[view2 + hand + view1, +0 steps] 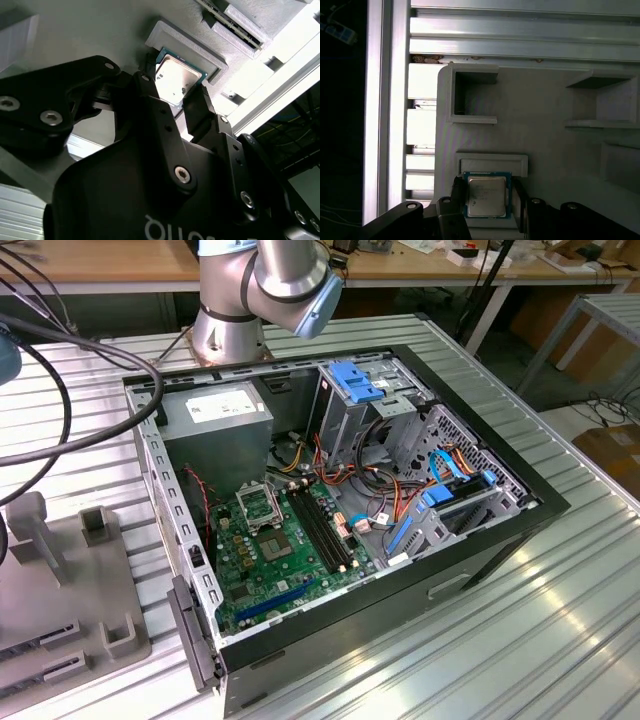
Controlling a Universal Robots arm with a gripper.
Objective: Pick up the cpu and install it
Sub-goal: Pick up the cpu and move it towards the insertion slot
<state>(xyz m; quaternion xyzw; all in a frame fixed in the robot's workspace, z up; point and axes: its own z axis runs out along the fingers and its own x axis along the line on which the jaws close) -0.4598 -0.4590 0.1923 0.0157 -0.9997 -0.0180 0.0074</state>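
The pick-up step is in hand — the gripper hangs with one finger on each side of the cpu, which lies flat in its grey holder — so the grasp calls, I judge, for a square, gentle hold on its edges.

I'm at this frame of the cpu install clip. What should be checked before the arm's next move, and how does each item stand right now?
1. The cpu lies flat in its grey holder, metal top showing: ok.
2. The gripper is lined up at the cpu, in both wrist views: ok.
3. The gripper is closed firmly on the cpu: cannot tell.
4. The computer case is open, with the motherboard exposed in the exterior view: ok.
5. The socket frame on the motherboard is open and empty: ok.
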